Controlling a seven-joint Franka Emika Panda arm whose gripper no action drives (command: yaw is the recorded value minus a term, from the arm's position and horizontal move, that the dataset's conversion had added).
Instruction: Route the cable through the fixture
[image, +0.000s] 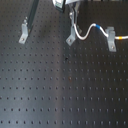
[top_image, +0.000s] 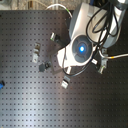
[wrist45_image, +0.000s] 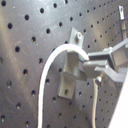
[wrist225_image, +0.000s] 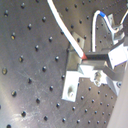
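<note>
Gripper (wrist225_image: 92, 59) jaws look pinched on the cable (image: 90, 31) right at the middle fixture (image: 72, 38), upper centre of the first exterior view; in both wrist views the white line runs into the fingers (wrist45_image: 102, 56) over that bracket. From there the cable's long axis runs roughly left-to-right across the first exterior view's upper right, arching up past a blue band (image: 98, 26), through the right fixture (image: 112, 40), yellow-orange band (image: 121, 37) pointing off the right edge. Count: one cable, three fixtures in the first exterior view (third (image: 23, 33) upper left), one black bar of the robot's hand above it, the rest on the perforated board (image: 60, 90).
</note>
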